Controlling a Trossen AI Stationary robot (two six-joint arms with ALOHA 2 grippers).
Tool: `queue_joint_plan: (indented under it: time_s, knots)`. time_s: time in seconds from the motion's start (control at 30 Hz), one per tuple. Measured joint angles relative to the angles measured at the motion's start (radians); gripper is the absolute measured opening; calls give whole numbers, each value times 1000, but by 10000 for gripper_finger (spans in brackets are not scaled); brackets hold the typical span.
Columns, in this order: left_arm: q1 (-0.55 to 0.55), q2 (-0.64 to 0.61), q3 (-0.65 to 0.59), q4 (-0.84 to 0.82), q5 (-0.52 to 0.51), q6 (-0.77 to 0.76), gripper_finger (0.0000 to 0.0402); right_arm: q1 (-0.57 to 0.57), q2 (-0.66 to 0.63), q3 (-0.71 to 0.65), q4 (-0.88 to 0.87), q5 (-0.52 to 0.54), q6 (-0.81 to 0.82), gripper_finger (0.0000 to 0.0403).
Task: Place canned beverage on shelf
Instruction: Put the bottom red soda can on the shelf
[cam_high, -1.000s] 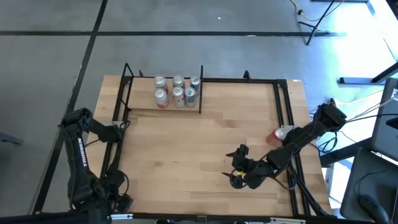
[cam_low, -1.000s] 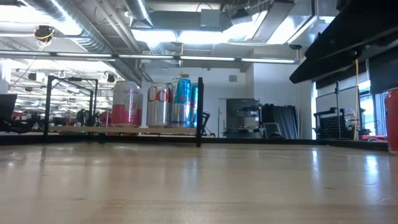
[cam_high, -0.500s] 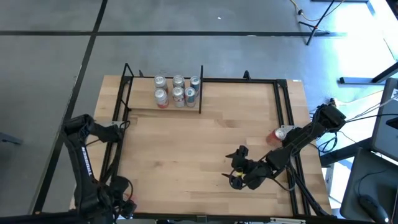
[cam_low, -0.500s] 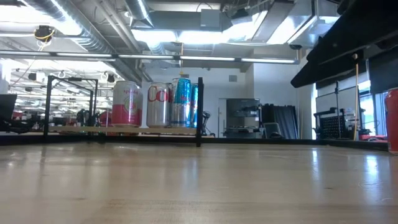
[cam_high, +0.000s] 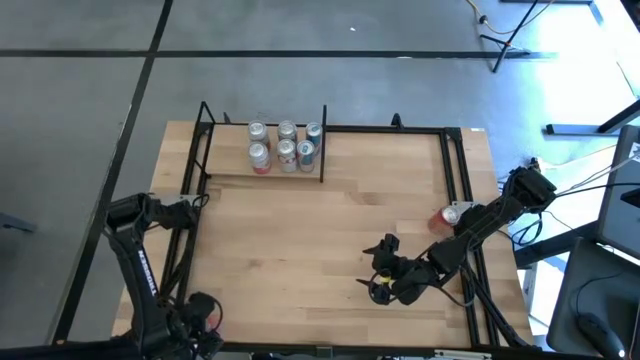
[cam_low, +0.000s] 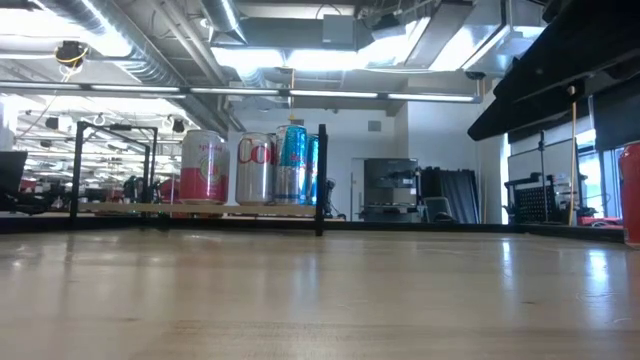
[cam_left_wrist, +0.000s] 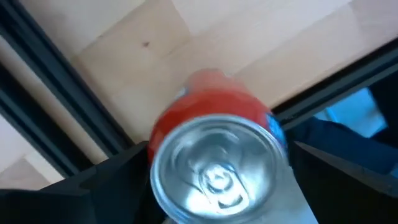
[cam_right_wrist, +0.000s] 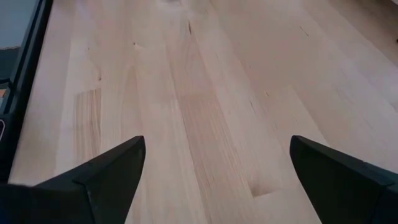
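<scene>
My left gripper (cam_high: 203, 318) is at the table's near left corner, open over a red can (cam_left_wrist: 214, 155) whose silver top faces the wrist camera. My right gripper (cam_high: 383, 268) is open and empty, low over the bare tabletop (cam_right_wrist: 205, 118) at the near right. A second red can (cam_high: 447, 217) stands on its base at the table's right edge; it also shows in the low view (cam_low: 631, 195). The shelf (cam_high: 232, 168), a light-wood ledge framed by black rods, stands at the far left and holds several upright cans (cam_high: 285, 145). My left gripper holds its two fingers apart over the red can, one on each side of the can's top. The can's top end points back toward the wrist. Whether its base rests on the table I cannot tell.
Black frame rods (cam_high: 458, 200) run along the table's left, far and right edges. The broad middle of the tabletop (cam_high: 300, 240) between the shelf and my right gripper is bare wood.
My left arm's upper joint has swung toward the table's near edge, while its gripper has stayed by the near left corner. My right arm and the cans on the shelf have kept still.
</scene>
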Motion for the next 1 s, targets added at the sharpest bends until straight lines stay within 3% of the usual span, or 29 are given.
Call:
queue_joint_plan:
  time_s: [0.27, 0.4, 0.57, 0.77, 1.0]
  knots:
    - [3, 3, -28, -2, 5, 213, 357, 0, 0, 0, 0, 1, 0, 383]
    - [3, 3, -30, -1, 13, 268, 316, 0, 0, 0, 0, 2, 0, 383]
    - [22, 0, -30, -3, 15, 225, 261, 0, 7, 0, 1, -30, 6, 383]
    - [144, -10, -29, -23, 13, 140, 260, 0, 16, 0, 8, -39, 17, 383]
    - [351, -64, -29, -155, -19, 313, 268, 0, 16, 0, 18, -35, 18, 383]
